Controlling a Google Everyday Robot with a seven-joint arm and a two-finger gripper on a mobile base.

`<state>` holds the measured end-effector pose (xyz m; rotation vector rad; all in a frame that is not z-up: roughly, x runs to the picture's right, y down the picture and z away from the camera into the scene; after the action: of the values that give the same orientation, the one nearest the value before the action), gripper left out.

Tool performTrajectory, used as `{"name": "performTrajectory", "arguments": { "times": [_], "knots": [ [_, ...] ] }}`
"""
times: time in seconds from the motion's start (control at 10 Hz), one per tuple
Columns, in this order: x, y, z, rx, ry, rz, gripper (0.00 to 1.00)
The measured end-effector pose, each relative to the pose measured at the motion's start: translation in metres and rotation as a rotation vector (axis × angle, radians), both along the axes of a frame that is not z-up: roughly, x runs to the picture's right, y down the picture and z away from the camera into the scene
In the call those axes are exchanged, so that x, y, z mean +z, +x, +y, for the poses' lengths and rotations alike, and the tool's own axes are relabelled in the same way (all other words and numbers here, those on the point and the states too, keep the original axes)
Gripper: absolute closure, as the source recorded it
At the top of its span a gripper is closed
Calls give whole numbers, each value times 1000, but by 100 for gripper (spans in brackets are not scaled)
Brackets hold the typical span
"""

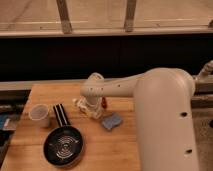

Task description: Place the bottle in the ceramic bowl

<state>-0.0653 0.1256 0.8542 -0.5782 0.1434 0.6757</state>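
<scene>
Now | end effector (91,106): closed, down at bottle (84,110) | bottle: small, white

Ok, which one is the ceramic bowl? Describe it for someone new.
Start at the wooden table and go to its front left, away from the claw at mid-table. The ceramic bowl is the black round dish with pale rings, wider than the cup behind it.
</scene>
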Motion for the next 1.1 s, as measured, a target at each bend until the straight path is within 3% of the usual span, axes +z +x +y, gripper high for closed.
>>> {"name": "performTrajectory", "arguments": {
  "times": [0.3,0.4,0.9,1.1],
  "knots": [
    [-53,19,-28,0,36,48,100],
    [-60,21,-30,-1,36,55,100],
    [-58,20,-29,-4,21,46,100],
    [-58,6,-20,-69,8,0,100]
  ]
}}
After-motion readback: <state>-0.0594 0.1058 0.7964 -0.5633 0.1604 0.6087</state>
